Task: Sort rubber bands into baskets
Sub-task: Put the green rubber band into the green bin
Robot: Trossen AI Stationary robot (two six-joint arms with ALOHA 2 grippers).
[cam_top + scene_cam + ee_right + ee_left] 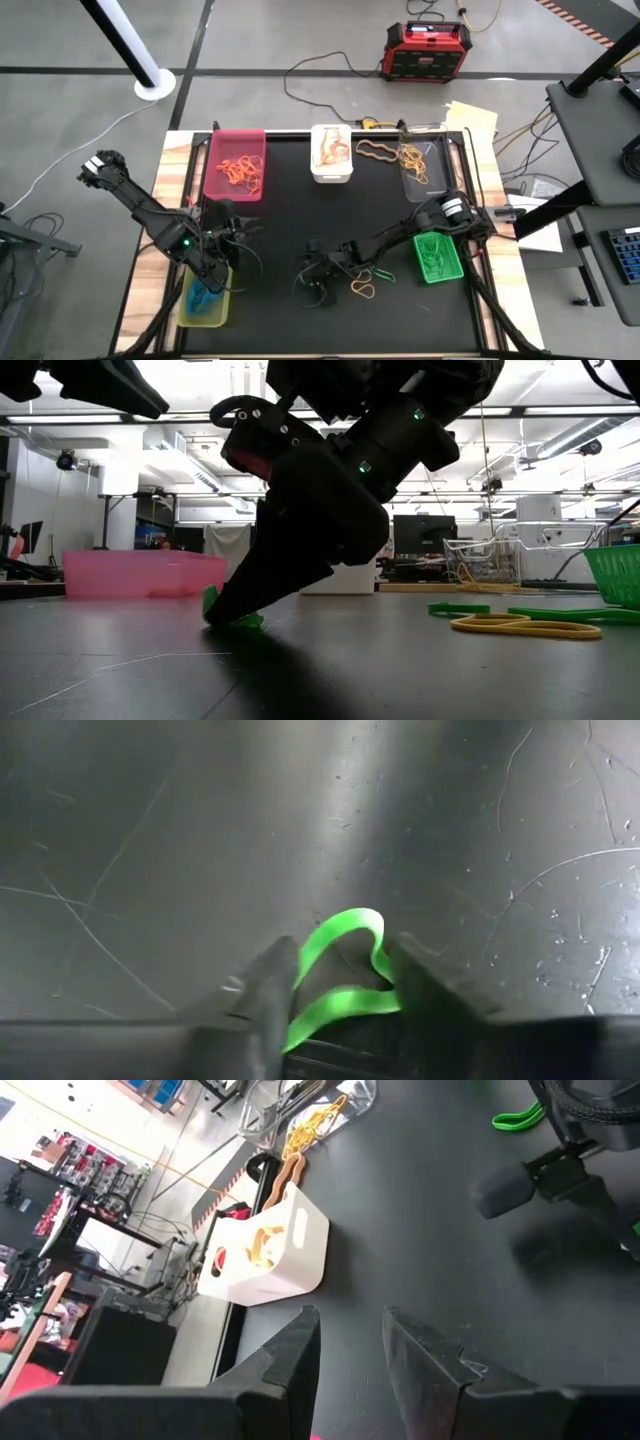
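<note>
right now a green rubber band (340, 970) lies on the black mat (290, 230) near the middle of the table's front half, buckled into a loop that stands up between the fingers of the right gripper (340, 985). that gripper is tipped down with its tips on the mat, seen from the low camera as a dark wedge with a scrap of green at its point. the fingers sit just either side of the band with a gap between them, so i would call the pincer partly open and closing round the band rather than holding it; nothing is lifted yet.

just beside it lie a tan band (362, 288) and another green one (383, 274), loose on the mat. the green basket (438, 258) stands near the mat's right edge, already with green bands in it.

the step in hand looks like the pickup of one green band. the next move calls for the fingers to shut fully on the thin loop, then a clean lift and a carry to the right, over to the green basket, with care that the floppy band does not slip out.

the left gripper (350, 1355) hovers over the mat's left side, behind the yellow-green basket (205, 305) at the front left, fingers apart with nothing between them. pink (236, 165), white (333, 152) and clear (420, 165) baskets line the far edge.
</note>
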